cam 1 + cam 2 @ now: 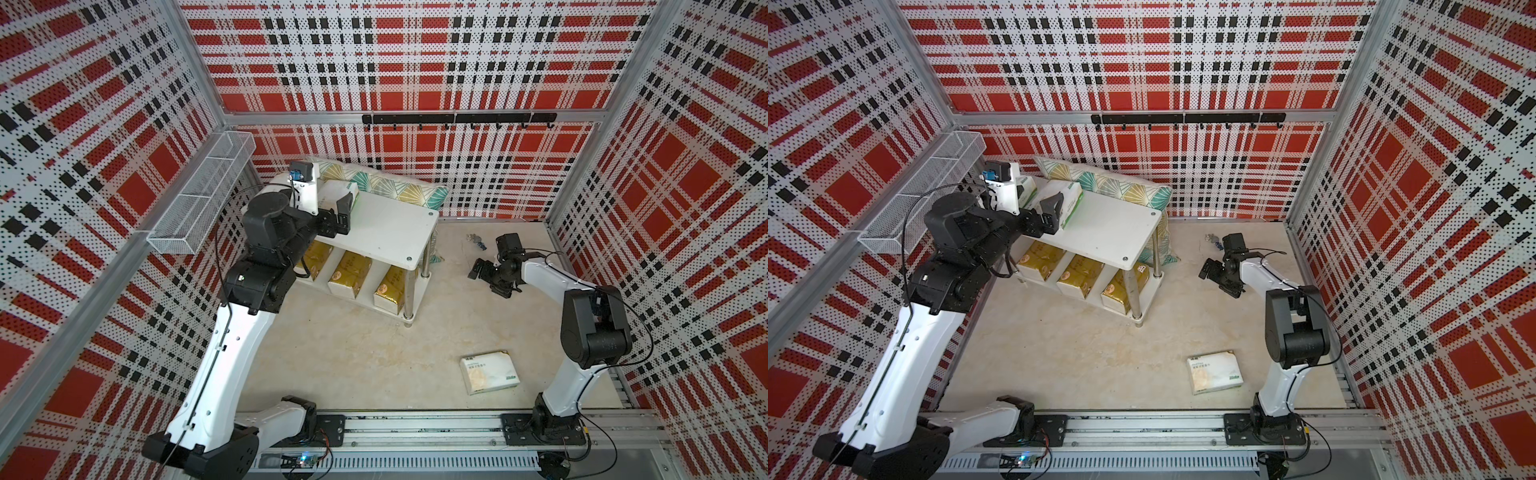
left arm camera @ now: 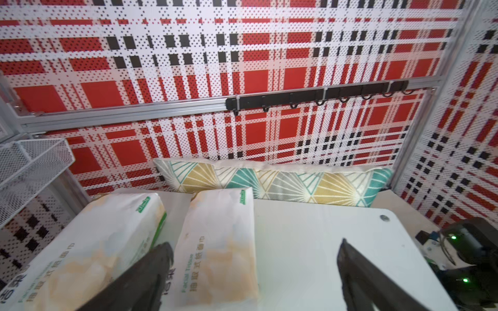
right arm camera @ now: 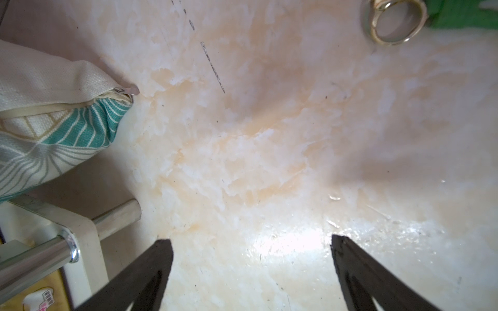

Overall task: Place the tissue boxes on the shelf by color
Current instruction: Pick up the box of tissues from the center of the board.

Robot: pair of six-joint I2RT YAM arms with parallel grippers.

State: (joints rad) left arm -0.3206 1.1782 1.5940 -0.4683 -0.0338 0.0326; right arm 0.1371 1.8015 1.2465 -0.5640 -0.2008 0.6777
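My left tool [image 2: 253,247] stands wide open over the top board of the shelf [image 1: 390,232], and it holds nothing. One white tissue pack [image 2: 218,242] lies on this board between its fingers, close to one finger; I cannot tell if that finger touches it. A second white pack [image 2: 89,242] lies just outside the same finger. Below the left tool, on the lower board, three gold packs [image 1: 350,272] lie side by side. Beyond the tool's tips, a teal-and-gold pillow [image 2: 269,183] rests behind the shelf, against the wall. My right tool [image 3: 250,239] is also fully open and empty, over bare tabletop [image 3: 269,134] beside the shelf's end. The third white pack [image 1: 489,371] lies flat on the tabletop, well apart from the right tool, toward its arm's base.
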